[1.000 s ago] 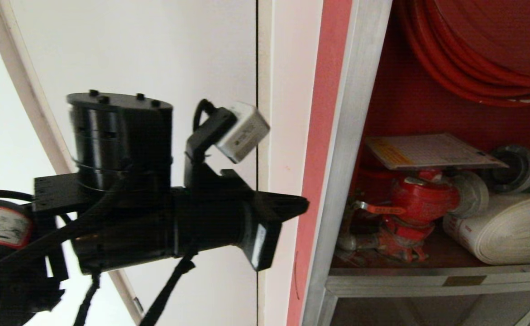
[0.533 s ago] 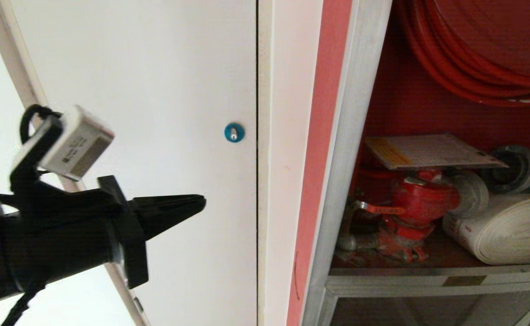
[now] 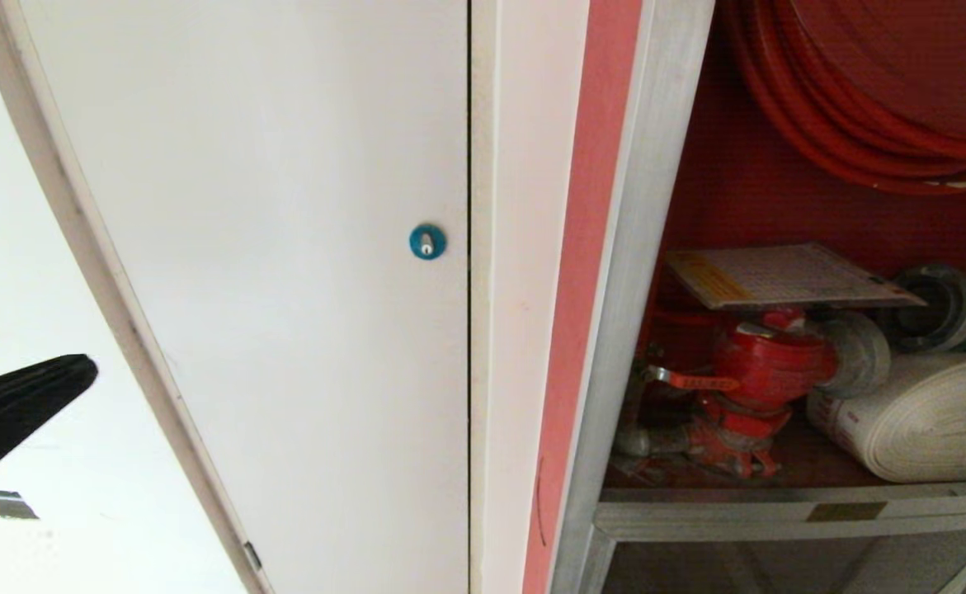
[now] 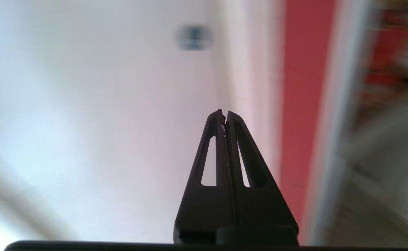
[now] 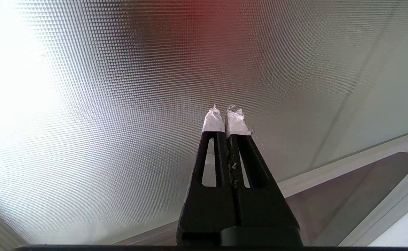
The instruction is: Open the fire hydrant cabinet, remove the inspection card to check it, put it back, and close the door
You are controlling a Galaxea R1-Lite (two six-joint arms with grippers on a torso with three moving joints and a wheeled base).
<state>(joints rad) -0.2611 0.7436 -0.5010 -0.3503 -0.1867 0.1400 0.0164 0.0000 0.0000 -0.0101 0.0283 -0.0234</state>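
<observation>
The left pincer [image 3: 78, 371] is pressed together, holding nothing. Far to its right the fire hydrant cabinet [image 3: 656, 247] stands open. The right pincer [image 5: 224, 113] is pressed together too.

The head view is bright and evenly lit, and the plain white panel with a blue round lock [image 3: 427, 241] reads nearly shadowless. Straight edges stay straight, with no clear sign of lens distortion. The red interior of the brushed silver-framed fire hydrant cabinet [image 3: 746, 198] sits dimmer, in soft shade. The left wrist view is heavily smeared: the blue lock is a vague smudge and the cabinet's contents are streaks, perhaps from motion. In the right wrist view a strong glare washes out one upper corner of the textured, dimpled glass pane [image 5: 120, 104], with a faint reddish glow showing through it.
</observation>
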